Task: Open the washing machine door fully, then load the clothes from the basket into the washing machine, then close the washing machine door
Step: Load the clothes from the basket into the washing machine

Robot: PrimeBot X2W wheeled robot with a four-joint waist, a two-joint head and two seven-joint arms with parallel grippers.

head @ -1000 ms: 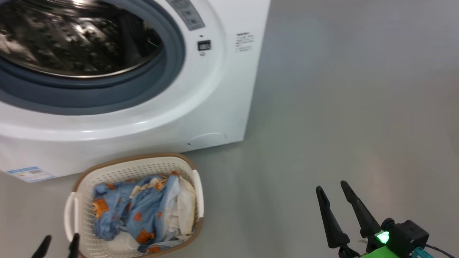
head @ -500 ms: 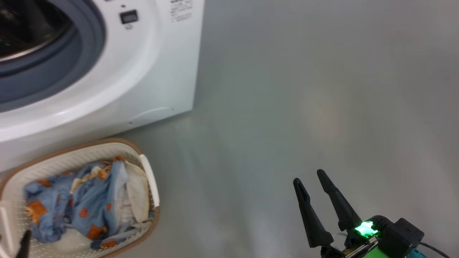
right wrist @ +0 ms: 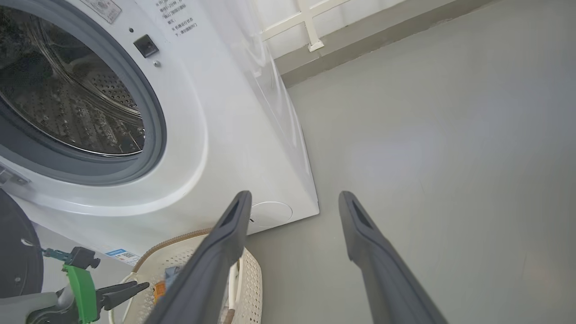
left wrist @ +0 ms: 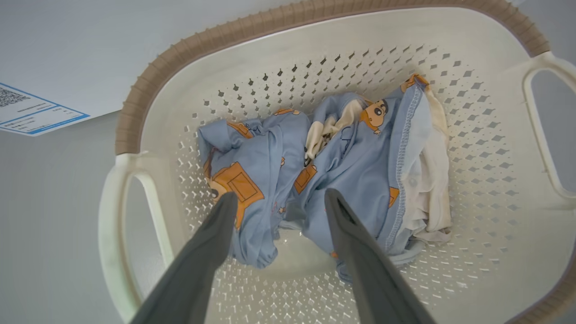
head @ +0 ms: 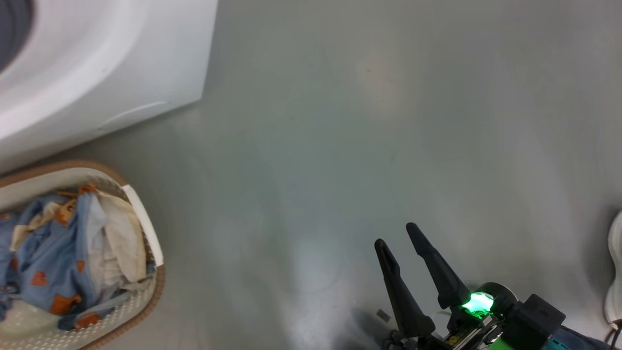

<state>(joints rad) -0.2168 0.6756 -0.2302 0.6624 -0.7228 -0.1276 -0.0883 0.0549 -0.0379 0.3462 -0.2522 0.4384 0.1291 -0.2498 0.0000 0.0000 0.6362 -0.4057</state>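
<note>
1. The clothes point(left wrist: 315, 171), light blue with orange patches plus some cream cloth, lie bunched in the basket point(left wrist: 486, 148). The basket sits on the floor point(head: 388, 121) just in front of the washing machine point(right wrist: 234, 135).
2. The machine's mouth is uncovered, so we see the steel drum point(right wrist: 67, 99) inside the grey gasket point(right wrist: 155, 135). The black ring of the washing machine door point(right wrist: 15, 256) shows at the left edge of the right wrist view, swung aside.
3. Our left gripper point(left wrist: 280, 198) hangs over the basket, fingers spread wide and pointed down at the blue fabric, gripping nothing. We cannot tell whether the tips touch the cloth.
4. Our right gripper point(head: 397, 235) is well to the right of the basket, over bare grey floor, fingers wide apart and empty.
5. A blue-edged label sticker point(left wrist: 31, 112) sits low on the machine's front, near the basket's brown rim.
</note>
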